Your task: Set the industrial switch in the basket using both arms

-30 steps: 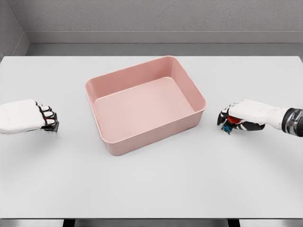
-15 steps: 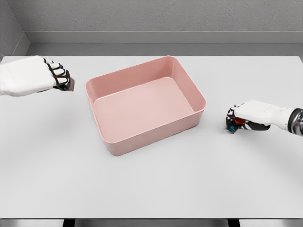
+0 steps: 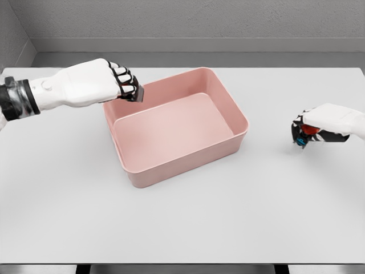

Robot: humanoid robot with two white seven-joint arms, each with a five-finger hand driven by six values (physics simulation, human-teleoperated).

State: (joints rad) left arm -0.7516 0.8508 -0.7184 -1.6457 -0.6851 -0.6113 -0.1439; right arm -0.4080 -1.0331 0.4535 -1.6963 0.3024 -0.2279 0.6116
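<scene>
Pink plastic basket (image 3: 239, 134) is noted at table (image 3: 182, 228) centre. A small dark industrial switch (image 3: 137, 93) is held clamped in the left hand (image 3: 111, 83) above the basket's far-left rim. It is judged rigid and light, best gripped across its flat sides. The right hand (image 3: 325, 123) is closed on a red-and-blue item (image 3: 302, 137) at far right.

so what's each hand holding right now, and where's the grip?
Left hand is curled around a small dark object over the basket corner. Right hand is wrapped over a red-and-blue object. Grip points hidden.
</scene>
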